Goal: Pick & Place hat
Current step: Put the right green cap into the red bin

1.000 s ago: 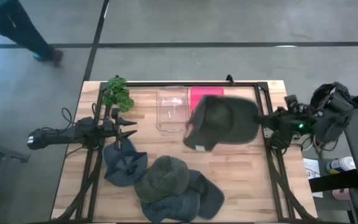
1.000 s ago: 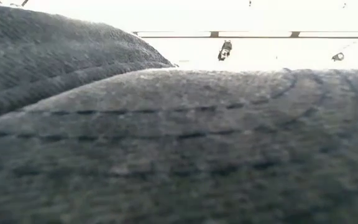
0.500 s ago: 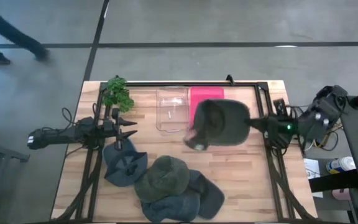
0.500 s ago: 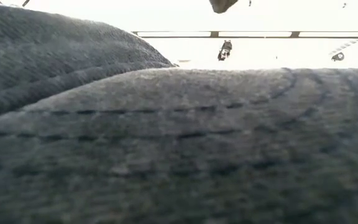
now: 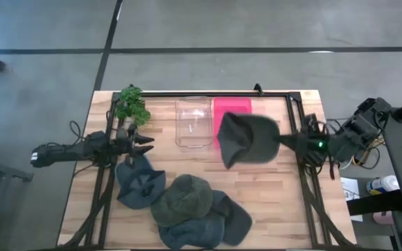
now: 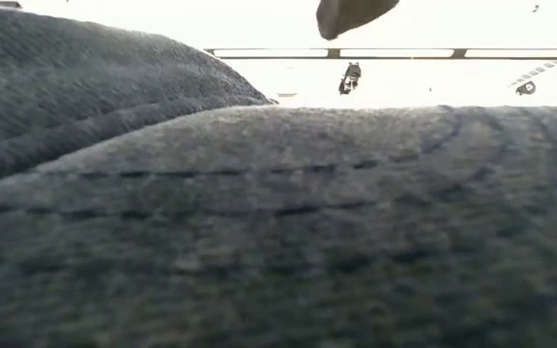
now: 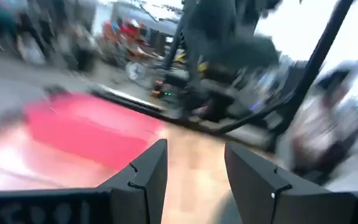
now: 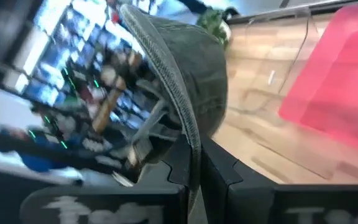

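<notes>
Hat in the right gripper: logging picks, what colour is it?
Dark olive-green hat, clearest in the high view.

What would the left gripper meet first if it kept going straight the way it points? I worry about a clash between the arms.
Probably the dark green cap held up by the right gripper; the left gripper, fingers open, points across the wooden table toward it. Heights are unclear.

**Camera setup**

High view: overhead, straight down on the whole table (image 5: 257,202). Low view: table height, lens almost against a grey hat (image 6: 278,222). Wrist views look along each arm's fingers; both share the pink tray (image 7: 86,127) with the overhead.
</notes>
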`<state>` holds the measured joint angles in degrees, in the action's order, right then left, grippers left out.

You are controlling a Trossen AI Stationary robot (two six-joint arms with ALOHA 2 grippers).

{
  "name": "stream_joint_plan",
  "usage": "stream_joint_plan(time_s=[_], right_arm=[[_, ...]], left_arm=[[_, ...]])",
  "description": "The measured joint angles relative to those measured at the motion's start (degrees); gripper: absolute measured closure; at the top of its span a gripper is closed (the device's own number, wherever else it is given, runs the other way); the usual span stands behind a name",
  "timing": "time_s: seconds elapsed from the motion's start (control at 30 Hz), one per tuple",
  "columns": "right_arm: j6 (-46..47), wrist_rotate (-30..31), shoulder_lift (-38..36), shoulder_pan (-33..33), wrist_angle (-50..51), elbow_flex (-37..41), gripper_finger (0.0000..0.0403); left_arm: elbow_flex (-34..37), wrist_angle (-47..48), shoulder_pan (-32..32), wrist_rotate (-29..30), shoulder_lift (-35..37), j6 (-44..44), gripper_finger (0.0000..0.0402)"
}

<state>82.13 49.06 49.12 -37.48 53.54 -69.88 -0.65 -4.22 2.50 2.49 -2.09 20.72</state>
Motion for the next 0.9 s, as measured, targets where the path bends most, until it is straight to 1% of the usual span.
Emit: stream_joint_plan(time_s=[0.1,0.13,0.17,0.23,0.27,0.33,0.4,0.47,0.57,0.6,0.63,0.73,0.8,0.87,0.9], right_arm=[[0.21,0.42,-0.67,0.91,0.44,-0.12,0.039],[0.29,0.75,-0.82,0.95,0.45,-0.14,0.039],[0.36,0.72,-0.87,0.95,0.34,-0.14,0.039],[0.58,0.08,-0.7,0.84,-0.29,-0.14,0.039],[0.99,-0.31,-0.57,0.77,-0.39,-0.14,0.039],[1.72,-0.61,-0.51,0.79,-0.34,-0.12,0.039],[1.93,-0.11,-0.4,0.9,-0.62,-0.12,0.039],[2.26,-0.16,0.0,0.95,-1.03,-0.12,0.039],[2.92,-1.33,1.16,1.08,-1.61,-0.12,0.039],[3.22,-1.36,1.49,1.08,-1.55,-0.12,0.039],[3.31,-1.3,1.81,1.13,-1.48,-0.12,0.039],[4.4,-0.76,2.89,1.23,-0.83,-0.14,0.039],[7.09,-0.26,3.71,1.17,1.5,-0.14,0.039],[9.93,0.0,4.11,1.47,4.42,-0.14,0.039],[11.06,0.18,4.23,1.81,5.77,-0.12,0.039]], left_arm=[[0.0,-0.25,-0.04,0.03,0.0,16.53,0.0248],[0.0,0.0,-0.03,0.05,0.0,18.95,0.0248],[-0.01,0.97,0.01,0.15,0.0,19.28,0.0248],[-0.06,2.81,0.0,3.51,-0.03,15.14,0.0248],[-0.14,2.83,0.03,6.0,-0.28,12.25,0.0248],[-0.13,1.98,0.04,8.5,-0.84,6.85,0.0248],[-0.09,1.7,0.04,8.47,-1.01,3.13,0.0248],[-0.06,1.68,0.04,8.5,-0.96,1.29,0.0248],[-0.06,1.48,0.04,8.51,-0.98,1.05,0.0248],[0.02,0.77,0.04,8.84,-0.98,2.78,0.0248],[0.02,-1.06,0.04,9.12,-1.02,6.96,0.0248],[0.02,-7.53,0.04,9.21,-0.91,27.36,0.0248],[0.02,-9.82,0.04,9.2,-0.92,38.74,0.0248],[0.0,-11.64,0.04,9.32,-0.94,46.83,0.0248],[-0.07,-11.8,0.02,10.59,-0.92,48.9,0.0248]])
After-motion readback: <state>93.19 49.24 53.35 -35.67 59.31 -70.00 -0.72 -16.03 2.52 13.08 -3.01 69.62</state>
